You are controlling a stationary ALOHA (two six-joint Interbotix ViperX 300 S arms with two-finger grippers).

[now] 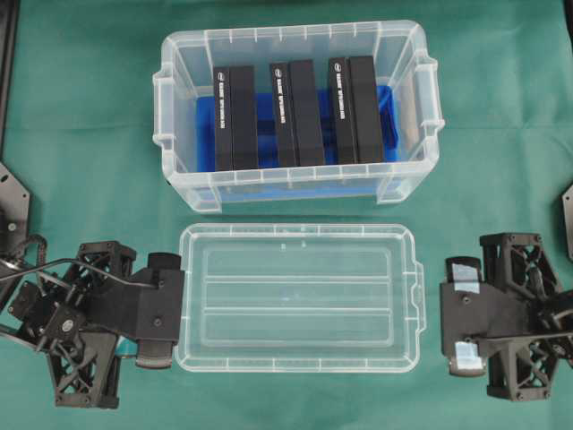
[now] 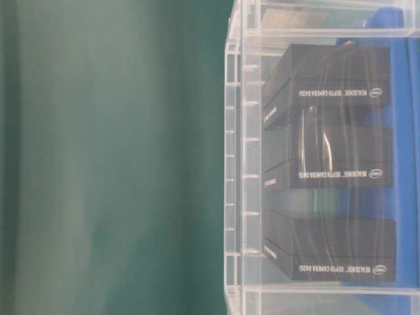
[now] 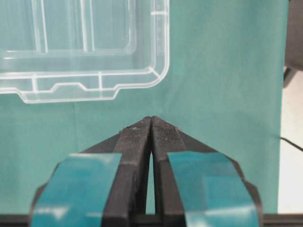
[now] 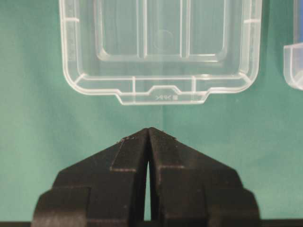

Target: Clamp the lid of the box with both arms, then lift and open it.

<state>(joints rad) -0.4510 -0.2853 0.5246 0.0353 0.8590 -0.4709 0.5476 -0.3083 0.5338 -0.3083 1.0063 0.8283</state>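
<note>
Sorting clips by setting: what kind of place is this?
Likely a robotics lab tabletop: green cloth, two black grippers, left and right, flanking a flat clear lid, near a deep clear tub.

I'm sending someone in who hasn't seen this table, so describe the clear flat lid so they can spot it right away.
On the green cloth stands a deep clear plastic tub holding three black blocks. Just in front of it, between the two black grippers, lies the flat clear plastic lid, rectangular with rounded corners. Unlike the tub it is shallow and holds nothing, with two lengthwise ridges.
</note>
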